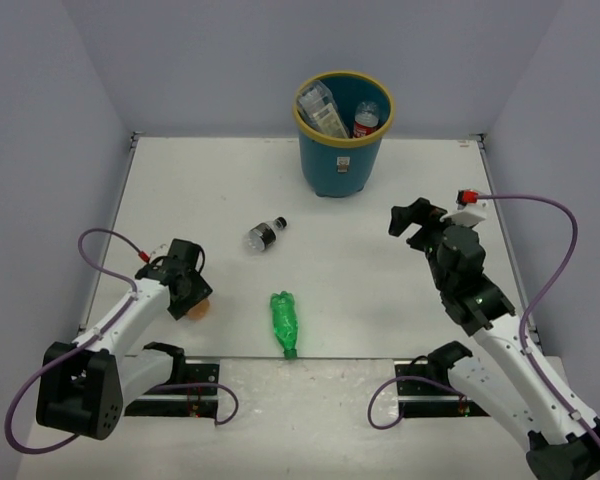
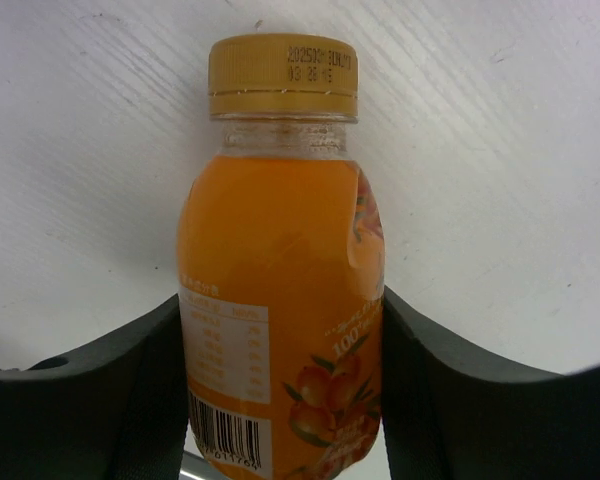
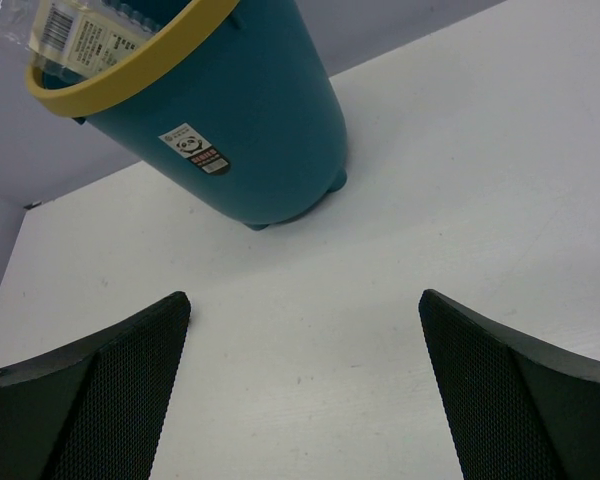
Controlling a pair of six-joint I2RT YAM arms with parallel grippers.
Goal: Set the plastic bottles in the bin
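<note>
Jaws of the left gripper (image 2: 280, 305) pinch the orange bottle (image 2: 270, 220) across its labelled body, low at the near-left of the table (image 1: 360, 290), well apart from the bin (image 1: 342, 150); right gripper (image 3: 302, 296) spread wide, empty, facing the bin. Bottle should be light and fairly stiff, sleeve likely slick, so mid-body below the shoulder is the right hold. Long axis runs straight out from the wrist, yellow cap (image 2: 283, 75) pointing away from it.

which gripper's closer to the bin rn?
Right. The right gripper is open, off the bin's near right side, facing it. The left gripper is across the table by its own base, shut on an orange bottle.
</note>
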